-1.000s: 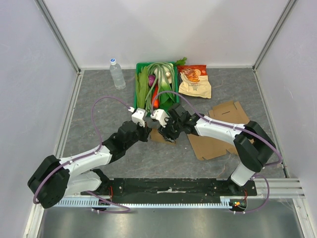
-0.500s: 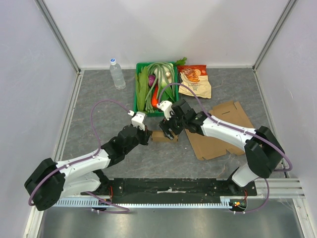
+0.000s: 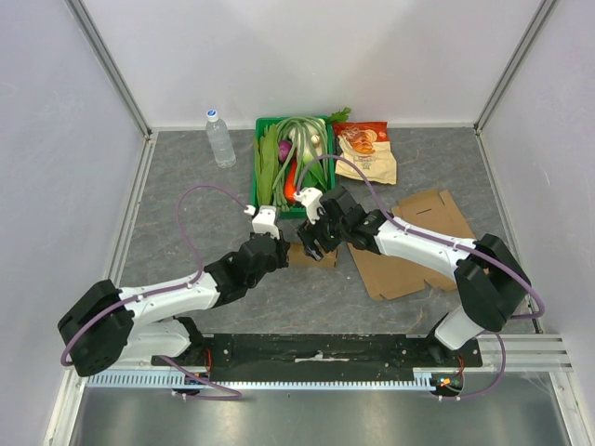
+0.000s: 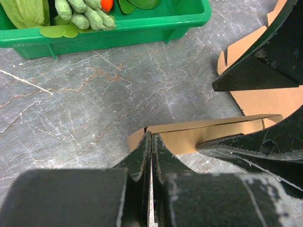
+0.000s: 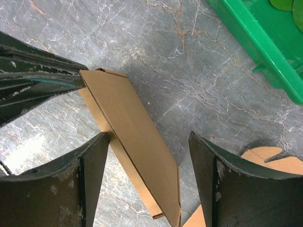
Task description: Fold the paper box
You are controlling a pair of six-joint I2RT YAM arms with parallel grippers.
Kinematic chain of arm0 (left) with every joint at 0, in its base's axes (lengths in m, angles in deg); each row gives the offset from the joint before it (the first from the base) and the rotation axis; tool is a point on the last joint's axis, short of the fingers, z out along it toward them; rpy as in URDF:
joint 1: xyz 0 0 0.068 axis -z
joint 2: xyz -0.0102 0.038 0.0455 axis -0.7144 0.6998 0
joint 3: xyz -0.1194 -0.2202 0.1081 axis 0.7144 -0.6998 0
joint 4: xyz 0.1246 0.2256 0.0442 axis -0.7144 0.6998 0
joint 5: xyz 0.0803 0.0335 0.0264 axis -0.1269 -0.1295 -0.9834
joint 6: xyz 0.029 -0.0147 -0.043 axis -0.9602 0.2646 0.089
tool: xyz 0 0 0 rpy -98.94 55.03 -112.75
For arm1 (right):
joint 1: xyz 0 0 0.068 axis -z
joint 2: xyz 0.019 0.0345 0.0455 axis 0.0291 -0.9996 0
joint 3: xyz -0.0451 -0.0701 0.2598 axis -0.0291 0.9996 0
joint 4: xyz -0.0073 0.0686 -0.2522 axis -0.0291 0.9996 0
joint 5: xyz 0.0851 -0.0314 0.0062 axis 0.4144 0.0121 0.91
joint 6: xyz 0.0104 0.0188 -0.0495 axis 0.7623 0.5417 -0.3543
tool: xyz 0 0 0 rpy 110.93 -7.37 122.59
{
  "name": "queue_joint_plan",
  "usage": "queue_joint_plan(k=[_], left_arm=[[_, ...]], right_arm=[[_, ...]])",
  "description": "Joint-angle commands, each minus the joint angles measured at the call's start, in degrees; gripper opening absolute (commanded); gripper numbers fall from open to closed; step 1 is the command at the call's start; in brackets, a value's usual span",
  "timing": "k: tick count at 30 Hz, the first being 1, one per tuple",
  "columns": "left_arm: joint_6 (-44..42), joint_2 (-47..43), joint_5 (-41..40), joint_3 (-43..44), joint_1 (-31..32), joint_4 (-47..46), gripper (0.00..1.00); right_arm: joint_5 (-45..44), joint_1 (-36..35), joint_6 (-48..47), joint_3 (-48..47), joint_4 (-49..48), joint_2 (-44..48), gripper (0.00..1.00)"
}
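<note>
Brown paper box (image 5: 132,127) (bag (image 3: 365,153) print illegible)

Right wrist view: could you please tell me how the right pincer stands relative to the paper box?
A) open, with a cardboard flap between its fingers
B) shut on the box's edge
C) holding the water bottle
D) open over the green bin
A: the right pincer is open, its fingers standing on either side of a flap of the paper box.
</note>
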Motion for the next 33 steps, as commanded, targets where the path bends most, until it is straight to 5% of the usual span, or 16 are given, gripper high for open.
queue_joint_plan(k=[1, 11, 20, 23, 27, 33], left_arm=[[3.6, 2.7, -4.9, -0.2, 2.1, 4.7, 0.02], [3.8, 2.6, -6.3, -1.7, 2.8, 4.5, 0.02], [4.0, 1.8, -6.2, -1.7, 2.9, 5.0, 0.02], [3.8, 1.8, -6.2, -1.5, 3.0, 5.0, 0.02], [3.6, 1.2, -6.1, -1.8, 3.0, 5.2, 0.02], [3.5, 1.5, -6.0, -1.4, 3.0, 5.3, 0.02]], right_arm=[[-0.1, -0.4, 1.0, 0.8, -1.8, -0.6, 0.76], [-0.6, 1.6, 4.9, -0.1, -0.4, 2.9, 0.8], [-3.0, 8.1, 10.6, 1.3, 13.2, 13.8, 0.81], [-6.2, 8.2, 9.2, 2.7, 13.3, 15.1, 0.71], [-1.7, 8.2, 6.7, 3.0, 11.9, 14.8, 0.42], [2.5, 7.5, 3.7, 3.9, 9.6, 15.4, 0.37]])
